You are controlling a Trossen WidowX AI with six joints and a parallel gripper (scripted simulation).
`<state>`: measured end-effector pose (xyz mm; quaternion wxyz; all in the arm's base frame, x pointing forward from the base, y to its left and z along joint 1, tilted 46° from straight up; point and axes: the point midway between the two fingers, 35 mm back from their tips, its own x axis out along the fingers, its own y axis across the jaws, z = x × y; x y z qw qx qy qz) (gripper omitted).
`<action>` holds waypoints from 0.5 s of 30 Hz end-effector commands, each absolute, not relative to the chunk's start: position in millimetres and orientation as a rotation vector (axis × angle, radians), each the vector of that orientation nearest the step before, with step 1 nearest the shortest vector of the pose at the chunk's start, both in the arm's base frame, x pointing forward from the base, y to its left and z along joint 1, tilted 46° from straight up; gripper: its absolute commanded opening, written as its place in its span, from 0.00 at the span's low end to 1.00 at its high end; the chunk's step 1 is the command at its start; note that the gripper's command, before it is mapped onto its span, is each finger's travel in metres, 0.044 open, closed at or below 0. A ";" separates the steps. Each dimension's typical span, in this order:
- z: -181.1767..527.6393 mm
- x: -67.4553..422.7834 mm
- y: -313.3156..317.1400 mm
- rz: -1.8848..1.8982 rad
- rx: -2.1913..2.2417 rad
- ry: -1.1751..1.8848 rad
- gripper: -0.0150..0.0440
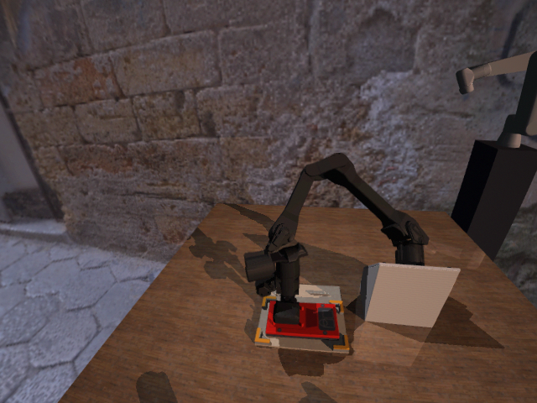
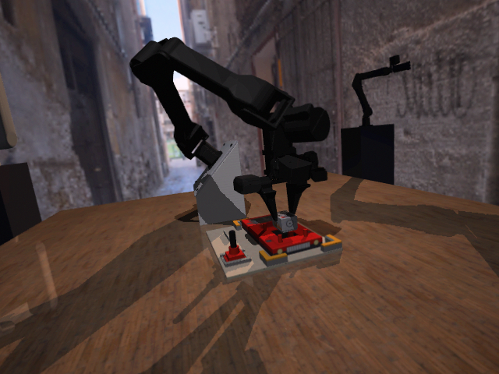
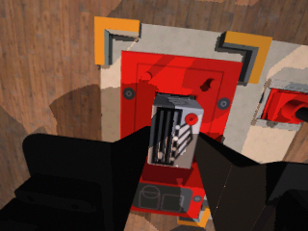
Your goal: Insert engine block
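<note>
My gripper (image 2: pixel 283 216) (image 3: pixel 172 134) is shut on the engine block (image 2: pixel 288 222) (image 3: pixel 174 126), a small grey block with dark slots and a red dot on top. It holds the block upright over the middle of the red car body (image 1: pixel 303 332) (image 2: pixel 300 241) (image 3: pixel 140 82). The block's lower end sits at the dark opening; how deep it goes is hidden. In the top view my wrist and fingers (image 1: pixel 286 310) cover the block. The car body lies on a grey base plate (image 1: pixel 299 343) (image 2: pixel 242 269) (image 3: pixel 183 36) with orange corner brackets.
A red stand with a black lever (image 2: pixel 233 250) (image 3: pixel 285 107) sits on the plate beside the car. A pale upright panel (image 1: pixel 407 295) (image 2: pixel 219 188) stands just behind the plate, in front of my arm's base. A black pedestal with a camera arm (image 1: pixel 494 191) (image 2: pixel 366 153) stands off the table.
</note>
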<state>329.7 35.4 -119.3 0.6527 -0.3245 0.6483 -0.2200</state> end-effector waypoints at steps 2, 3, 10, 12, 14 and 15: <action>-120.2 329.7 34.0 -0.498 -0.740 1.472 0.52; -120.3 329.7 33.8 -0.499 -0.740 1.472 0.52; -121.0 329.8 33.0 -0.500 -0.738 1.471 0.52; -121.3 329.8 32.7 -0.500 -0.738 1.471 0.52; -121.5 329.8 32.5 -0.500 -0.739 1.471 0.52; -121.6 329.8 32.4 -0.500 -0.739 1.471 0.52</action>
